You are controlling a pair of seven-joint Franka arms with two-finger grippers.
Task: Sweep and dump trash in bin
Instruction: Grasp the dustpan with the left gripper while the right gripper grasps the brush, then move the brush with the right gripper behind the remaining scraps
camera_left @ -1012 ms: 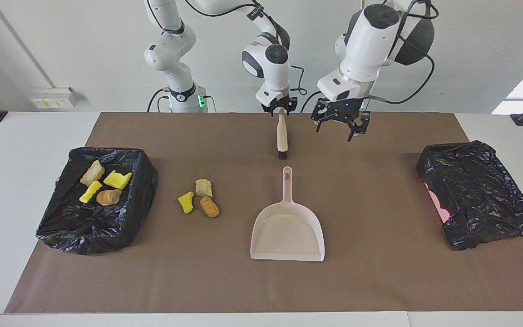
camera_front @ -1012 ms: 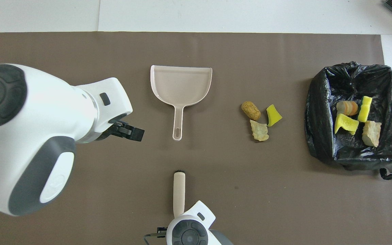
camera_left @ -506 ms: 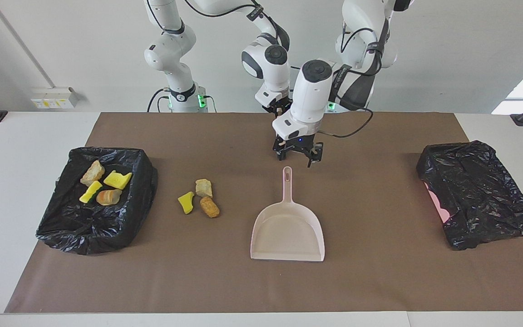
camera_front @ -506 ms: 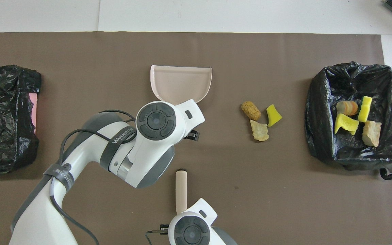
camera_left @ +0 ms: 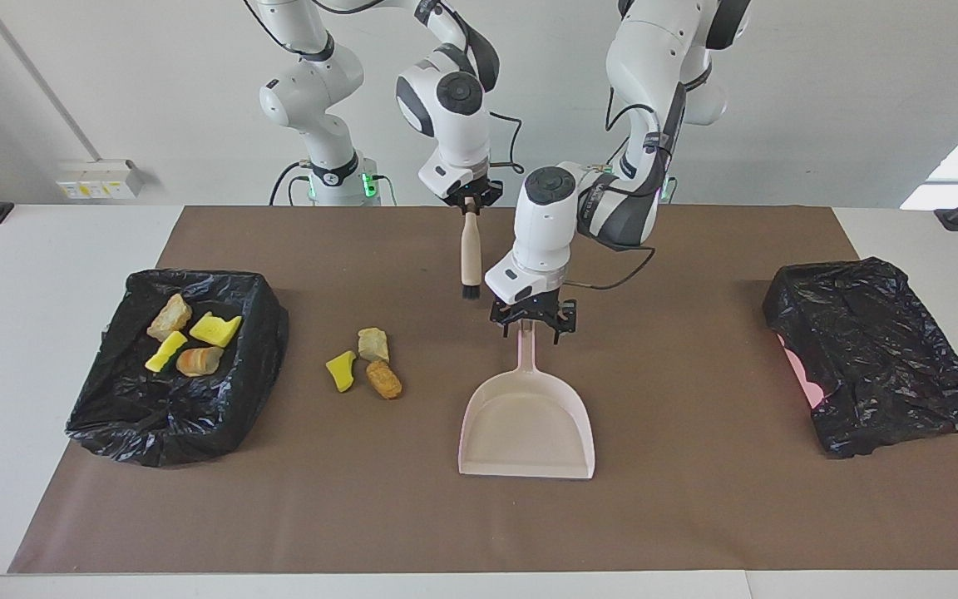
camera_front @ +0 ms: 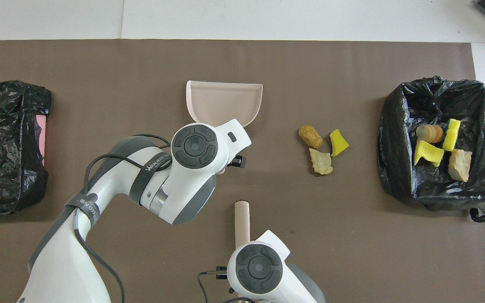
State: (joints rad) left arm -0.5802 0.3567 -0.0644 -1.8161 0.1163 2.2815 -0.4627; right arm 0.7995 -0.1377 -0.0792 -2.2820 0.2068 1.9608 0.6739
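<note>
Three trash pieces lie on the brown mat: a yellow sponge bit (camera_left: 342,370), a beige lump (camera_left: 372,344) and an orange-brown piece (camera_left: 383,378); they also show in the overhead view (camera_front: 321,147). Several more lie in the black-lined bin (camera_left: 113,416) at the right arm's end. The pale pink dustpan (camera_left: 526,420) lies flat mid-mat, handle toward the robots. My left gripper (camera_left: 529,326) is low over the handle's end, open, fingers either side of it. My right gripper (camera_left: 469,198) is shut on a brush (camera_left: 470,254), bristles down just above the mat.
A second bin (camera_left: 878,358), covered by a crumpled black bag with a pink patch showing, sits at the left arm's end of the table. The brown mat (camera_left: 695,516) covers most of the white table.
My left gripper has swung in from the left arm's side and come down onto the dustpan handle's end. My right gripper has carried the brush a little toward the right arm's end.
</note>
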